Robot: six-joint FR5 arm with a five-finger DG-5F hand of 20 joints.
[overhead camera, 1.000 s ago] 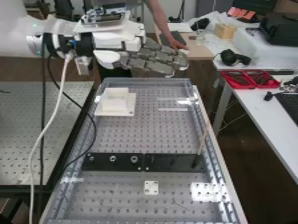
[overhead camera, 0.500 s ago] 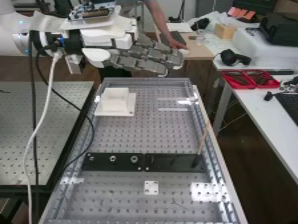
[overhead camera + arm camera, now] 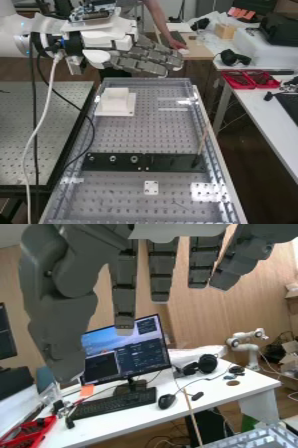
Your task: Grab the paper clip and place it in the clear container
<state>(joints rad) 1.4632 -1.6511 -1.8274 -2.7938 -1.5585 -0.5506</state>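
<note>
Several cables hang at the high view's left: a white cable (image 3: 44, 117) drops past a second perforated table (image 3: 46, 110), and a black cable (image 3: 92, 131) loops across the tabletop's (image 3: 153, 135) left edge. Near the far left corner a white block (image 3: 116, 98) stands on a square white base (image 3: 124, 113). A black strip (image 3: 159, 162) crosses from the left edge almost to the right one, with three round fittings (image 3: 113, 159) on its left part. On the near side of it lies a small white plate (image 3: 151, 188). Right of the plate is a thin, wiry shape (image 3: 179, 204); whether it is the paper clip, I cannot tell, nor can I make out the clear container for certain beside the glare. A thin brown stick (image 3: 202, 142) tilts along the right edge. Farther right, a white desk (image 3: 263, 112) carries red trays (image 3: 249, 80) and, in the wrist view, a monitor (image 3: 126, 349), a keyboard (image 3: 114, 403) and headphones (image 3: 203, 364).

The arm (image 3: 16, 37) comes in from the upper left, its hand (image 3: 136, 54) level above the far edge, pointing right. Its fingers are nearly straight, slightly apart, holding nothing.
</note>
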